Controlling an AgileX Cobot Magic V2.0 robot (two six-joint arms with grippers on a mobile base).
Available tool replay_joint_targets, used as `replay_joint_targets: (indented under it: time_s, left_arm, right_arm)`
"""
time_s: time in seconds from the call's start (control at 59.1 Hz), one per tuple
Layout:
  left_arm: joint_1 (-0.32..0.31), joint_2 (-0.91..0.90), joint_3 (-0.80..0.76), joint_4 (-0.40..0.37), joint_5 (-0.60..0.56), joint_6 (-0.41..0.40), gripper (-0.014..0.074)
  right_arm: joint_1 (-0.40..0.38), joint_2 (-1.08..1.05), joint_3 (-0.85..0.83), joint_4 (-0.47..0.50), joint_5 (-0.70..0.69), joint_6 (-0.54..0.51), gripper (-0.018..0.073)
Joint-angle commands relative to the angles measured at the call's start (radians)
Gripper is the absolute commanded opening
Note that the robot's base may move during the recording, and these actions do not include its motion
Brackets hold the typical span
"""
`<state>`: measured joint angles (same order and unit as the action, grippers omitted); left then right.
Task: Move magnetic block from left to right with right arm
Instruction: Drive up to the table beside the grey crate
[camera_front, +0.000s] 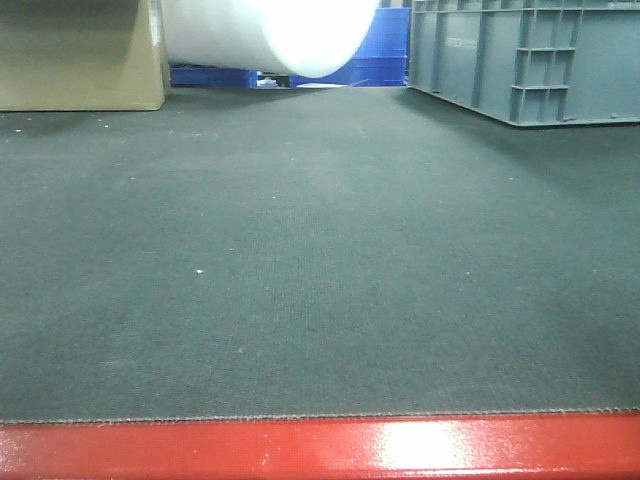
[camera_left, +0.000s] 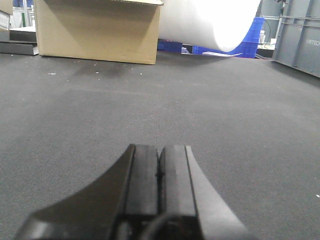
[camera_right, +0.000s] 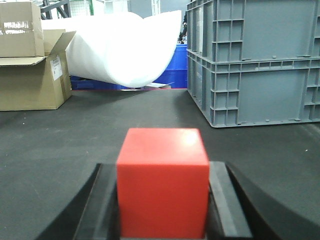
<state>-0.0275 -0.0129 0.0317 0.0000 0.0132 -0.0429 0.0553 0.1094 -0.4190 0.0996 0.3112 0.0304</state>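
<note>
Even light, blown-out glare on the white roll (camera_front: 300, 40)

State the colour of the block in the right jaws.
Plain bright red; the magnetic block shows best in the right wrist view.

The magnetic block (camera_right: 162, 182) is bright red, right claw (camera_right: 163, 170) black, mat (camera_front: 320, 250) dark grey, crate (camera_right: 260, 65) grey, box (camera_right: 30, 80) tan

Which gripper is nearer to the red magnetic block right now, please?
Right. The right gripper has the magnetic block clamped between its fingers. The left gripper is shut with only bare mat ahead, and no block appears in its wrist view.
</note>
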Motion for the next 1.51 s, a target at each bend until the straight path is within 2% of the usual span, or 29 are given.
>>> replay_joint_targets:
  time_s: [0.0,0.982,1.117,1.32,1.49]
  left_arm:
    - [-0.005,-0.011,0.009,0.000,-0.088,-0.004,-0.0116]
    - [-0.005,-0.011,0.009,0.000,-0.088,-0.004,-0.0116]
    - [-0.005,-0.011,0.009,0.000,-0.088,-0.004,-0.0116]
    - [-0.005,-0.011,0.009,0.000,-0.088,-0.004,-0.0116]
    - [-0.005,-0.011,0.009,0.000,-0.088,-0.004,-0.0116]
  right_arm:
    - [-0.005,0.011,-0.027,0.002,-0.091,-0.006,0.0130]
    - [-0.005,0.011,-0.026,0.002,-0.103,-0.006,0.0130]
    - [-0.005,0.022,-0.031,0.004,-0.064,-0.006,0.0130]
    - [-0.005,0.188,-0.132,0.008,0.009,-0.006,0.0130]
    - [-0.002,0.432,-0.275,0.008,0.161,-0.006,0.0130]
